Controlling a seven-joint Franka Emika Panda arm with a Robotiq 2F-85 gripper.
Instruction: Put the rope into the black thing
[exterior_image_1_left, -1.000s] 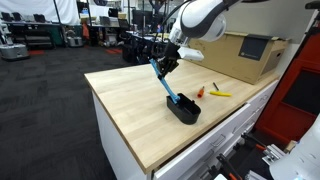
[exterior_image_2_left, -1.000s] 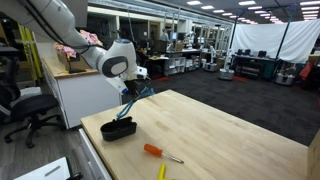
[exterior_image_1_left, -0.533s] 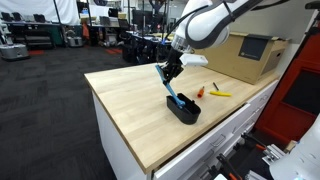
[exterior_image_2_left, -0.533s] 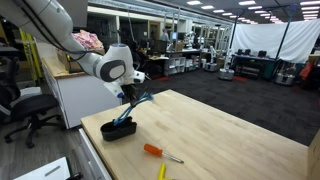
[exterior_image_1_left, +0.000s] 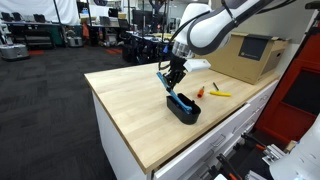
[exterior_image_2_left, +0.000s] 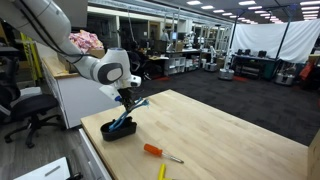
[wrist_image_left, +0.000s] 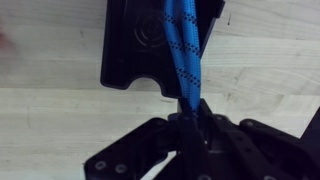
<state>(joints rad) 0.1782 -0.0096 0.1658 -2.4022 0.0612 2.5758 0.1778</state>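
Observation:
The blue rope (exterior_image_1_left: 172, 88) hangs from my gripper (exterior_image_1_left: 172, 76) and its lower end lies inside the black bin (exterior_image_1_left: 183, 109) on the wooden table. In the other exterior view the rope (exterior_image_2_left: 128, 111) slants down into the bin (exterior_image_2_left: 117, 130) below the gripper (exterior_image_2_left: 128, 98). In the wrist view the rope (wrist_image_left: 184, 55) runs from my shut jaws (wrist_image_left: 190, 112) down into the bin (wrist_image_left: 135, 50). My gripper is shut on the rope near its middle, just above the bin.
An orange-handled tool (exterior_image_1_left: 200, 92) and a yellow stick (exterior_image_1_left: 220, 94) lie past the bin; they also show in an exterior view (exterior_image_2_left: 152, 150). A large cardboard box (exterior_image_1_left: 240, 55) stands at the table's back. The table edge runs close beside the bin.
My gripper has moved down and towards the bin with the rope, so more of the rope now lies inside the bin.

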